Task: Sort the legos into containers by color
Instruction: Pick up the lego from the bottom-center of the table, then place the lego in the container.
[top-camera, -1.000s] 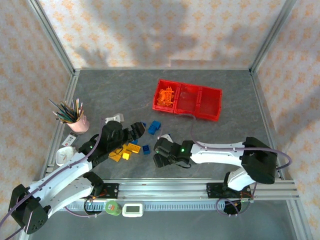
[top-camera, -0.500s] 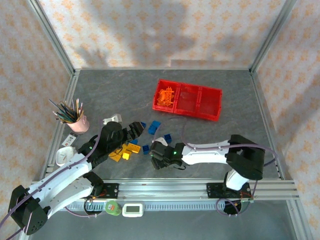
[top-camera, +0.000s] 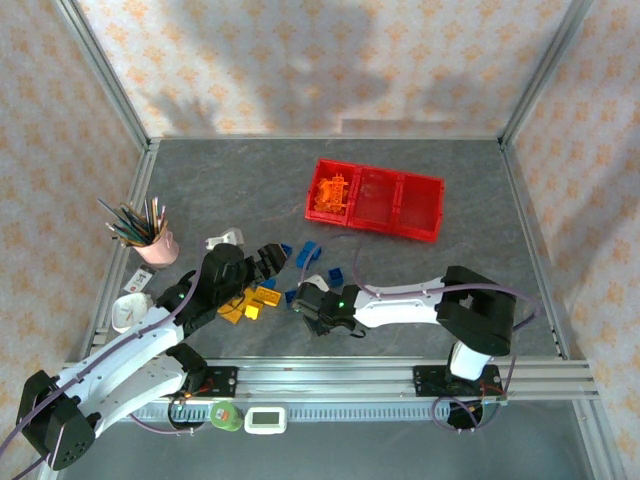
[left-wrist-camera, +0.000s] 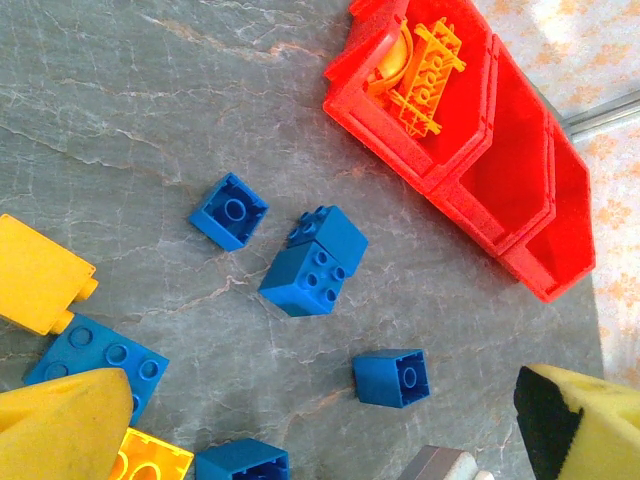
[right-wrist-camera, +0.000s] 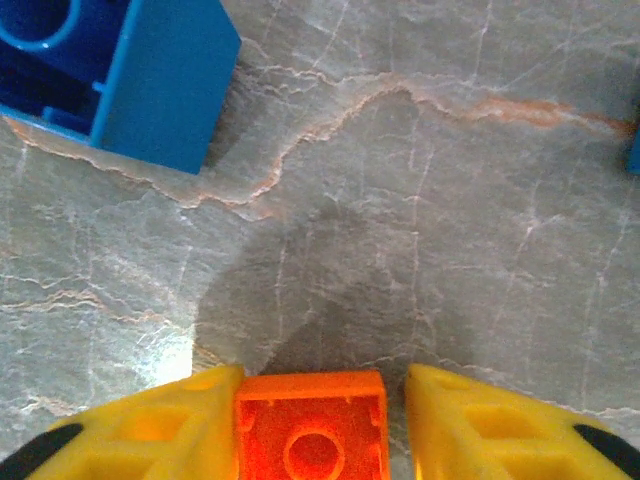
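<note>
Since the orange brick (right-wrist-camera: 312, 432) is light, hard and slick, we are closing our right hand snugly on its flat sides.

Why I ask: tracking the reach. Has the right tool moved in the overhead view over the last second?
Yes. The right tool has shifted slightly left over the table, still below the red containers and closer to the yellow legos.

Blue legos (left-wrist-camera: 311, 265) scattered on grey table (left-wrist-camera: 130, 110), yellow legos (left-wrist-camera: 40, 275) left; orange pieces (left-wrist-camera: 428, 68) in red containers (left-wrist-camera: 500, 150)
</note>
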